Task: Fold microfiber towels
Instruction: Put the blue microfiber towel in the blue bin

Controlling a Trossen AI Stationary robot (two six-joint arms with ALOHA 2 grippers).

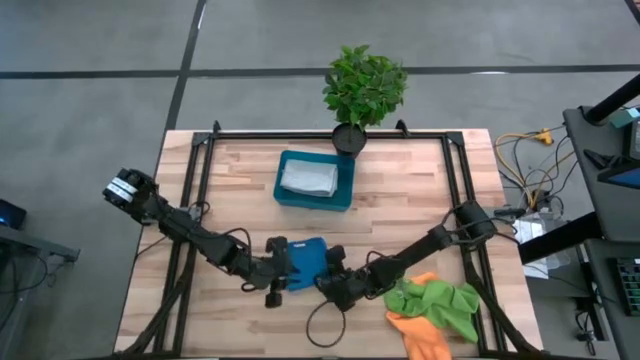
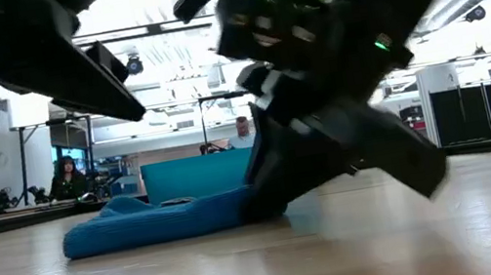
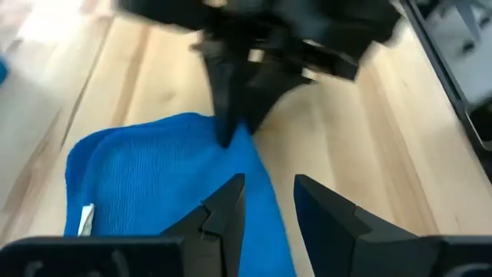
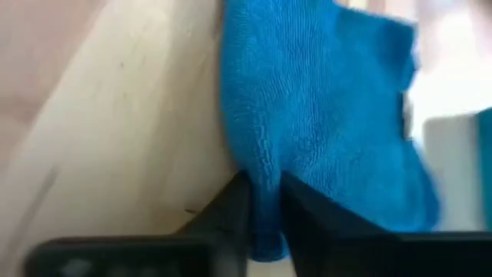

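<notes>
Between both arms, right hand (image 4: 265, 204) pinches rumpled blue towel (image 4: 323, 115); left hand (image 3: 269, 204) unclear.

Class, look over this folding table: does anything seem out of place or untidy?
Yes. The green towel and orange towel lie crumpled in a heap at the table's near right corner, the orange one reaching the edge. A grey-white towel sits neatly in the tray. The blue towel is mid-fold.

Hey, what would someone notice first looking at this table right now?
The bright blue towel near the front edge, with the right gripper pinching its edge and the left gripper at its other side. Behind it, a blue tray holds a folded grey-white towel; lime green and orange towels are heaped front right.
</notes>
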